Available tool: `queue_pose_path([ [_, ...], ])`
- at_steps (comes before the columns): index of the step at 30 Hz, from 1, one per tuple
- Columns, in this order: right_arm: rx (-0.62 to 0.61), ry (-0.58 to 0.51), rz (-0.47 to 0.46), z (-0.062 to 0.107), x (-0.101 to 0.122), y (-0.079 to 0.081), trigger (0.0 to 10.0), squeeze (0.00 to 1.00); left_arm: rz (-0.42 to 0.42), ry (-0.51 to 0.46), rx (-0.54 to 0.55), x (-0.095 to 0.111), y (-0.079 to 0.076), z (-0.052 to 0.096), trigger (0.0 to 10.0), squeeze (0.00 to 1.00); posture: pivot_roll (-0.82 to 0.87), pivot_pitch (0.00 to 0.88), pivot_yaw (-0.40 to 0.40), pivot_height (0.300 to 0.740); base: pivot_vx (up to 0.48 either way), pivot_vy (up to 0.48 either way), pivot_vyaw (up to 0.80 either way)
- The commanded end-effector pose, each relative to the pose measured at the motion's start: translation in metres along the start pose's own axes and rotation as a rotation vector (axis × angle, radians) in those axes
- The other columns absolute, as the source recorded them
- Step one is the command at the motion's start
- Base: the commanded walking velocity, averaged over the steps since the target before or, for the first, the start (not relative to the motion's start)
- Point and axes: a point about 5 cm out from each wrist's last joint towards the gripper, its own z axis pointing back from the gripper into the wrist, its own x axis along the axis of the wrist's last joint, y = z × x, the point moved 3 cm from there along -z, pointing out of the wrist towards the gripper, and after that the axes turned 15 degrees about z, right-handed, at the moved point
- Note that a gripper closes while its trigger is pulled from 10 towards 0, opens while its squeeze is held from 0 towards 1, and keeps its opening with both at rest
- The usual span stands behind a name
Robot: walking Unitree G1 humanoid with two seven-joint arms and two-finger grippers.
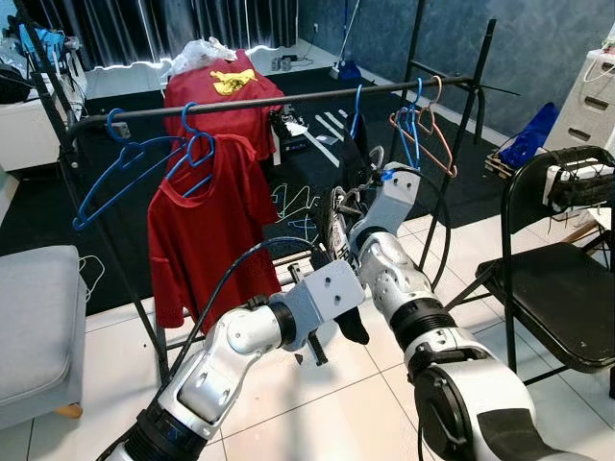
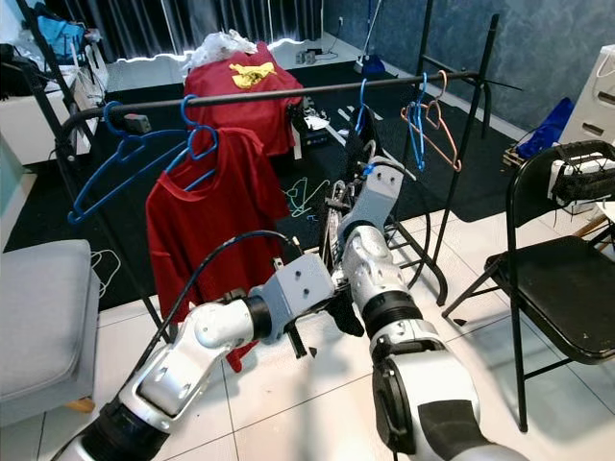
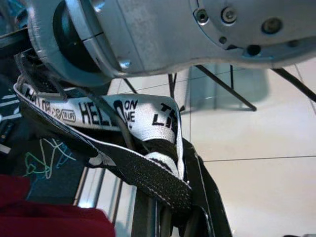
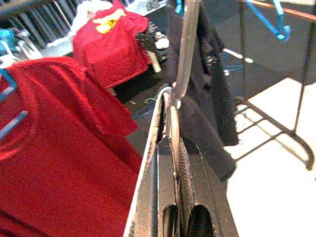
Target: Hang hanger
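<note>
**Black garment going up to the rack**

We are facing a black clothes rack [image 1: 288, 104] standing where dark carpet meets white tile. Going from the left: a grey cushioned seat [image 1: 34, 327] is sitting at the edge of the view, then an empty blue hanger [image 1: 120, 168] is dangling from the rail, and just beside it a red T-shirt [image 1: 207, 230] is hanging on another blue hanger. Behind the rail a second red shirt [image 1: 221, 91] with a yellow print is draped over something.

Our left gripper [image 1: 348, 322] is reaching across low in front of us, under the right forearm. In the left wrist view its fingers are lying against a black garment [image 3: 163, 187] with a white lettered band; we cannot tell how far apart they are or whether they are gripping it.

Our right gripper [image 4: 174, 123] is reaching up toward the middle of the rail. In the right wrist view its fingers are pressed together on a thin metal hanger [image 4: 187, 44], which is rising out of the fingertips, with another black garment hanging just beyond it. A blue hook [image 1: 356, 108] is sitting on the rail just above this arm.

Further right, blue and pink empty hangers [image 1: 423, 130] are hanging near the rail's end, and a black folding chair [image 1: 562, 279] is standing on the tile.
</note>
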Motion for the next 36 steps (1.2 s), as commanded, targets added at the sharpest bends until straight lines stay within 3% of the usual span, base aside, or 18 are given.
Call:
queue_pose_path([
  [1,-0.036,0.005,0.030,0.001,-0.007,-0.010,10.0,0.00,0.000,-0.058,-0.039,0.014,-0.008,0.000,10.0,0.00,-0.07,0.000,-0.036,0.740,0.000,0.000,0.00],
  [4,-0.030,0.006,0.086,0.001,-0.010,-0.012,10.0,0.00,0.012,-0.065,-0.039,0.015,-0.008,-0.001,10.0,0.00,-0.07,0.000,-0.038,0.740,0.000,0.000,0.00],
  [7,-0.030,0.006,0.086,0.001,-0.010,-0.012,10.0,0.00,0.012,-0.065,-0.039,0.015,-0.008,-0.001,10.0,0.00,-0.07,0.000,-0.038,0.740,0.000,0.000,0.00],
  [10,0.059,-0.013,0.297,0.005,-0.019,0.004,10.0,0.00,0.082,-0.101,-0.047,0.025,-0.007,-0.005,10.0,0.00,-0.07,0.000,-0.041,0.740,0.000,0.000,0.00],
  [12,0.059,-0.006,0.319,0.006,-0.022,0.004,10.0,0.00,0.090,-0.101,-0.067,0.026,-0.011,-0.006,10.0,0.00,-0.07,0.000,-0.044,0.740,0.000,0.000,0.00],
  [16,-0.009,0.025,0.318,0.005,-0.028,-0.008,10.0,0.00,0.098,-0.108,-0.119,0.031,-0.023,-0.009,10.0,0.00,-0.06,0.000,-0.047,0.740,0.000,0.000,0.00],
  [27,-0.074,0.045,0.240,0.003,-0.027,-0.025,10.0,0.00,0.093,-0.099,-0.121,0.030,-0.025,-0.010,10.0,0.00,-0.06,0.000,-0.047,0.740,0.000,0.000,0.00],
  [29,0.063,0.029,0.215,0.003,-0.026,-0.005,10.0,0.00,0.087,-0.094,-0.088,0.027,-0.020,-0.012,10.0,0.00,-0.07,0.000,-0.049,0.740,0.000,0.000,0.00],
  [30,0.063,0.029,0.215,0.003,-0.026,-0.005,10.0,0.00,0.087,-0.094,-0.088,0.027,-0.020,-0.012,10.0,0.00,-0.07,0.000,-0.049,0.740,0.000,0.000,0.00],
  [32,0.210,0.018,0.234,0.009,-0.031,0.019,10.0,0.00,0.092,-0.099,-0.015,0.025,-0.008,-0.015,10.0,0.00,-0.07,0.000,-0.048,0.740,0.000,0.000,0.00],
  [36,0.259,0.024,0.242,0.012,-0.036,0.027,10.0,0.00,0.106,-0.108,0.020,0.025,0.000,-0.015,10.0,0.00,-0.07,0.000,-0.047,0.740,0.000,0.000,0.00],
])
